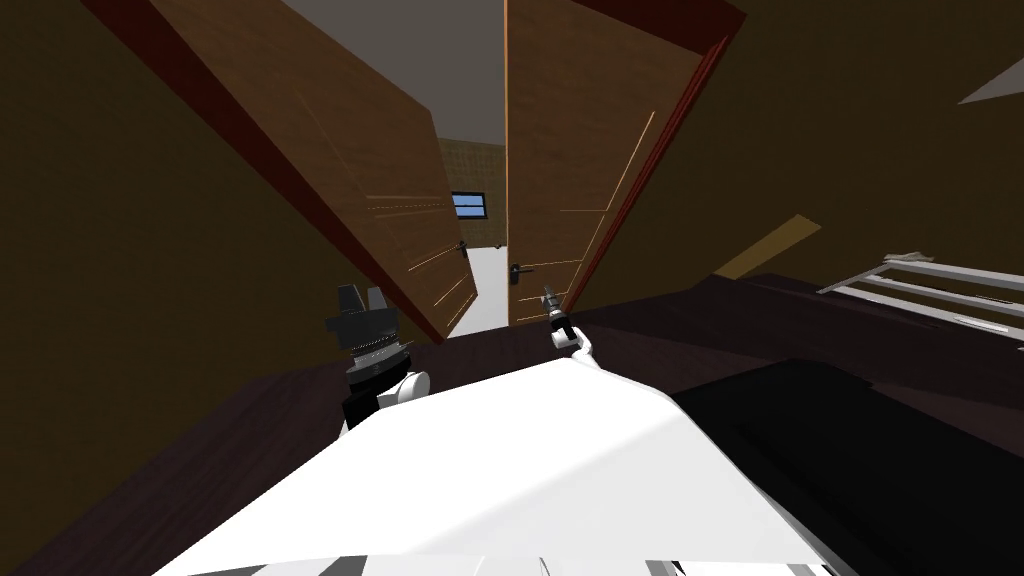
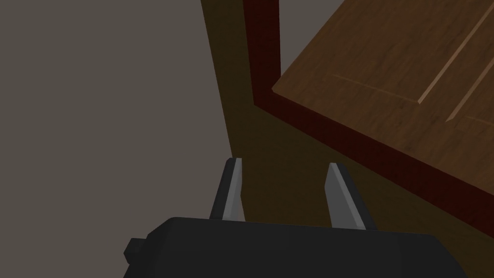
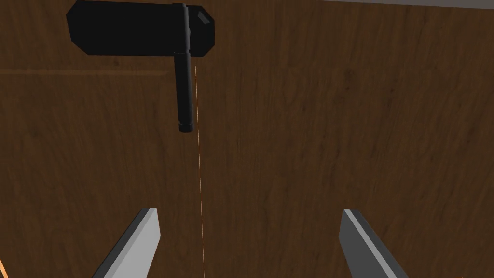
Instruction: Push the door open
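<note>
Brown wood fills your head view: two door leaves meet ahead of you, the left leaf (image 1: 370, 150) swung well off the opening and the right leaf (image 1: 570, 150) standing only partly turned on its dark red frame (image 1: 640, 170). The gap between them shows a pale floor and a small window (image 1: 468, 205) beyond. So call the job part done: there is an opening, but it looks narrow, and the right leaf has plenty of swing left. Your right hand (image 1: 549, 297) reaches toward that leaf, just below and beside its black handle (image 1: 520, 270); your left hand (image 1: 363, 297) hangs back near the foot of the left leaf. Over to the left wrist view: that hand's fingers (image 2: 235, 183) stand apart, released, holding nothing, aimed past the frame's corner with the leaf's panel off to one side, not touching. Now the right wrist view: wood grain dead ahead and close, the handle beyond the fingertips and toward one finger's side, its lever pointing back at you. Fingers (image 3: 140, 236) are spread wide and empty, and whether the tips touch the wood you can't tell from here. Pressing the panel should do.
</note>
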Available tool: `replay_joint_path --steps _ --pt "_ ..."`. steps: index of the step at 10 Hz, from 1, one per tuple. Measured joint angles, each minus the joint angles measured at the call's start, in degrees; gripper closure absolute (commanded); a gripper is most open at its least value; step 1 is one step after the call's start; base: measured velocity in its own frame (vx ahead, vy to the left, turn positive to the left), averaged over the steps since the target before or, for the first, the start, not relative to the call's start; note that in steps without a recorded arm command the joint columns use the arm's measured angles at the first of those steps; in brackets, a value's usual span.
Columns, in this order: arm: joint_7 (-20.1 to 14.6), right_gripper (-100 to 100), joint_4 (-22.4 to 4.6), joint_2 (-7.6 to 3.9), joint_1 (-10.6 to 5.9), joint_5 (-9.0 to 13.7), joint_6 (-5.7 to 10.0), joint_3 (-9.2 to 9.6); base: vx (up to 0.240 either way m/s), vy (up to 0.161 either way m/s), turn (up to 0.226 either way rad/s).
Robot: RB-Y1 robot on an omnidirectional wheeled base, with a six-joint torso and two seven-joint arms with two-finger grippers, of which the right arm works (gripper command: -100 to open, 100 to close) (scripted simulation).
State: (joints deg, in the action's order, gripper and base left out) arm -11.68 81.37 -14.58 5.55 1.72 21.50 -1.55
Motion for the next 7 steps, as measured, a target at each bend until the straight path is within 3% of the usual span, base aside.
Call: replay_joint_path --steps 7 --pt "-2.99 -100 -8.77 -2.54 -4.17 0.40 -0.99 0.39 0.163 0.034 0.039"
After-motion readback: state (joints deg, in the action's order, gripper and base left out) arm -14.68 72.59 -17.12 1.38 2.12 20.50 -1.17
